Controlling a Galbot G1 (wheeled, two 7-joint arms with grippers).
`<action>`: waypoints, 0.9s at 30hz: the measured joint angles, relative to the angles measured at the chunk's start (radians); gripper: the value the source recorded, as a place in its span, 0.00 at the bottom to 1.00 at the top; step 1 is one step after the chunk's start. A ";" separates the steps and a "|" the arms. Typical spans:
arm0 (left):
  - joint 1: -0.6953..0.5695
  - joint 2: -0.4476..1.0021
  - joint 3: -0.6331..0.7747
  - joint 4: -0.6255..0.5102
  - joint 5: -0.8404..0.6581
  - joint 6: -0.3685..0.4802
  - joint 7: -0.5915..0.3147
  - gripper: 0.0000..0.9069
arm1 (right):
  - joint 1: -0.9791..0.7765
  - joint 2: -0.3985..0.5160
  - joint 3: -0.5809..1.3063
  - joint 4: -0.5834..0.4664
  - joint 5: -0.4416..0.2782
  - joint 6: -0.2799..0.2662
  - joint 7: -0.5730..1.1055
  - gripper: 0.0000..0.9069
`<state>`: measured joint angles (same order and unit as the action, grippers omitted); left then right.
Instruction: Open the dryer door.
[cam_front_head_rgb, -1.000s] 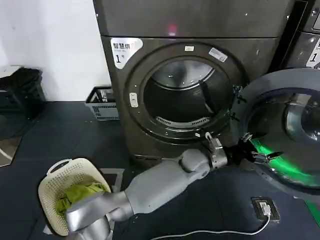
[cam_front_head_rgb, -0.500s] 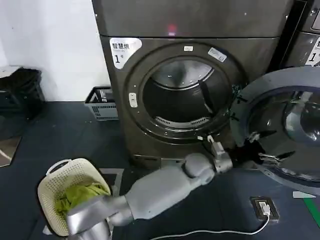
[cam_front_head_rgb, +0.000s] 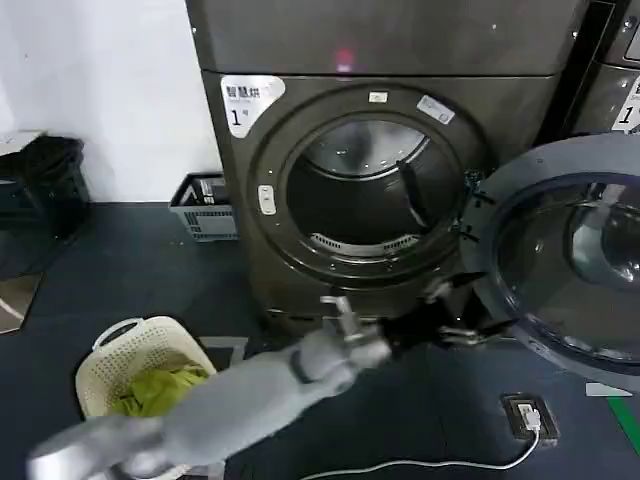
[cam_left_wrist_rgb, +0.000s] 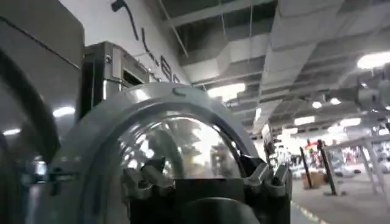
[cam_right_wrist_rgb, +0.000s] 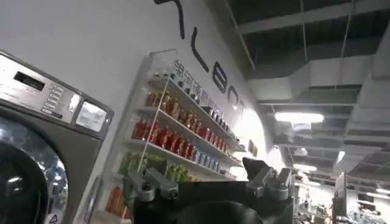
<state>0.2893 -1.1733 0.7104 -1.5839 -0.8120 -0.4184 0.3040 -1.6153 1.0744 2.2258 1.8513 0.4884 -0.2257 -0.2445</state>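
Nearest, a cream laundry basket (cam_front_head_rgb: 110, 372) on the dark floor (cam_front_head_rgb: 120, 270), holding green cloth (cam_front_head_rgb: 150, 392). Beside it, the left arm (cam_front_head_rgb: 260, 385), blurred, reaching across toward the left gripper (cam_front_head_rgb: 458, 312), just below the drum opening (cam_front_head_rgb: 365, 195) and off the door's lower edge; fingers spread and holding nothing, as far as the blur allows. Pulled back leftward since half a second ago, when at the door rim. Open floor ahead of the dryer (cam_front_head_rgb: 380, 150). Dryer door (cam_front_head_rgb: 570, 260) swung wide open to the right, clear of the opening. Farther left, a grey crate (cam_front_head_rgb: 205, 207) against the wall. Right gripper (cam_right_wrist_rgb: 213, 182) raised, fingers parted, empty.
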 joint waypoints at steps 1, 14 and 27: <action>-0.001 0.040 0.001 -0.029 -0.003 0.004 0.000 1.00 | 0.004 0.000 -0.003 0.005 -0.011 0.000 0.000 1.00; 0.039 0.637 -0.071 -0.378 -0.031 0.107 0.033 1.00 | 0.037 -0.046 0.060 0.010 -0.194 0.041 0.031 1.00; 0.390 1.095 -0.309 -0.381 0.127 0.133 0.034 1.00 | 0.075 -0.079 0.048 -0.031 -0.230 0.042 0.021 1.00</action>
<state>0.6789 -0.0780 0.4018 -1.9649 -0.6848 -0.2850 0.3381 -1.5400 0.9959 2.2740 1.8208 0.2580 -0.1838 -0.2230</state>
